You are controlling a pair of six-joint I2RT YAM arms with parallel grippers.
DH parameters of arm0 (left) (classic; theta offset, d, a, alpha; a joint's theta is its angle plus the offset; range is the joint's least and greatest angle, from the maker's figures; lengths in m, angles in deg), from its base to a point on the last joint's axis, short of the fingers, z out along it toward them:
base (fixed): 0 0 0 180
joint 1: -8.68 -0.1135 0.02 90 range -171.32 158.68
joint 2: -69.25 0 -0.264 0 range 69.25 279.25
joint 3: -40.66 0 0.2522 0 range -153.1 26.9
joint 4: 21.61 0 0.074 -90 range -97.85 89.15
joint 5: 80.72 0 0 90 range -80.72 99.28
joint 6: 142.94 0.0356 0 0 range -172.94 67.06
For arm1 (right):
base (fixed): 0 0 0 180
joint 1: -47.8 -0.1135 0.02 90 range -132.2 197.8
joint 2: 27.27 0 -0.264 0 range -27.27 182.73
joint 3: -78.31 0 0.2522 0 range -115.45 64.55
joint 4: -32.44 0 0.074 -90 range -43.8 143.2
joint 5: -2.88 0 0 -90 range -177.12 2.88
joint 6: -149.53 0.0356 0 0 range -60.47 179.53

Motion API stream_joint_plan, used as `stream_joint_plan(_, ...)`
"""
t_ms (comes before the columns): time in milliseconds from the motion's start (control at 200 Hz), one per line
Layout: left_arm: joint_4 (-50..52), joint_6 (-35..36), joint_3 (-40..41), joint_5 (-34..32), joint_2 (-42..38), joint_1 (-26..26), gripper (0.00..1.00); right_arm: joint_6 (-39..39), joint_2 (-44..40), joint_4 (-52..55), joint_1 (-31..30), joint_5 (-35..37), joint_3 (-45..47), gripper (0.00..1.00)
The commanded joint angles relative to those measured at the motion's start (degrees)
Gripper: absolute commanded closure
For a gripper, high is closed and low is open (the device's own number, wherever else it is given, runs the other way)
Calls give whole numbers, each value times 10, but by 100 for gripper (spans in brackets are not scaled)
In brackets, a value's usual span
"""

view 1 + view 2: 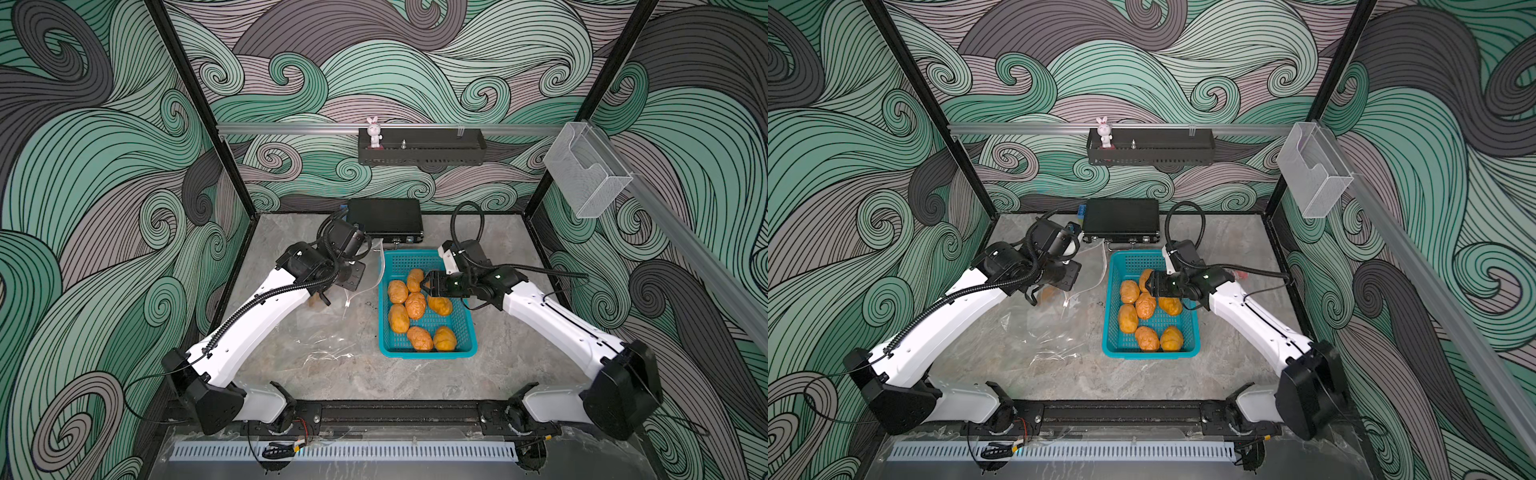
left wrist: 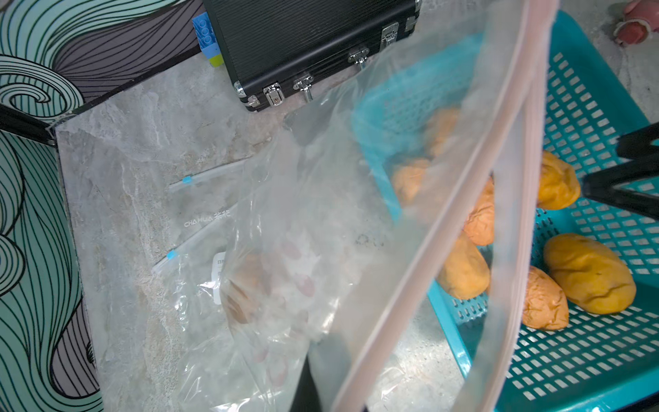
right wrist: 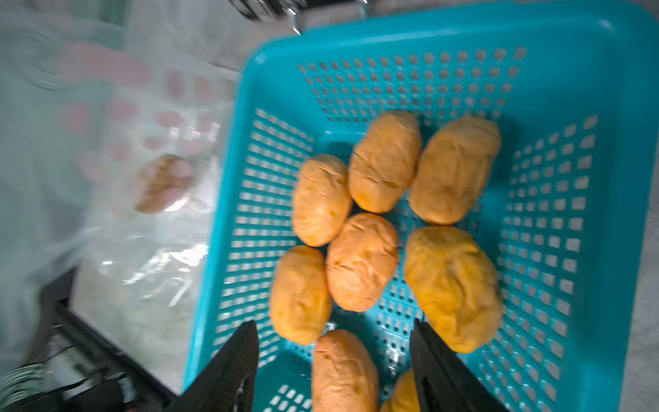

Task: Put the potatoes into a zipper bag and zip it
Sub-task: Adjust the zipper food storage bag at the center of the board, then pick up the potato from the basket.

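Overall, marbled counter (image 1: 374, 374) ringed by wave walls (image 1: 374, 62); eight potatoes (image 1: 415, 306) in one basket (image 1: 428, 353); bag (image 2: 303, 199) at 9 o'clock clenched by left tool (image 1: 322, 297); right tool (image 3: 333, 322) released.

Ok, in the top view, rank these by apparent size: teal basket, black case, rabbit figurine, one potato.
1. teal basket
2. black case
3. potato and rabbit figurine: they look about alike, so I leave them unranked.

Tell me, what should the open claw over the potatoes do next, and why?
Probably lower the right gripper and close on the potato below its open jaws: several lie in the basket, while the left gripper holds the zipper bag open beside it.
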Motion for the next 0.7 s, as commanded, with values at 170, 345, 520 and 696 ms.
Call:
stream_joint_plan(170,-26,-1,22,42,-20,-19,100,-71,114,89,0,165,-40,32)
stream_joint_plan(345,-34,0,34,51,-27,-23,100,-81,150,80,-14,196,-54,31)
stream_joint_plan(520,-36,0,42,57,-27,-25,100,-93,208,89,-33,204,-85,30)
stream_joint_plan(696,-39,1,49,58,-32,-27,100,-97,245,93,-39,213,-96,28)
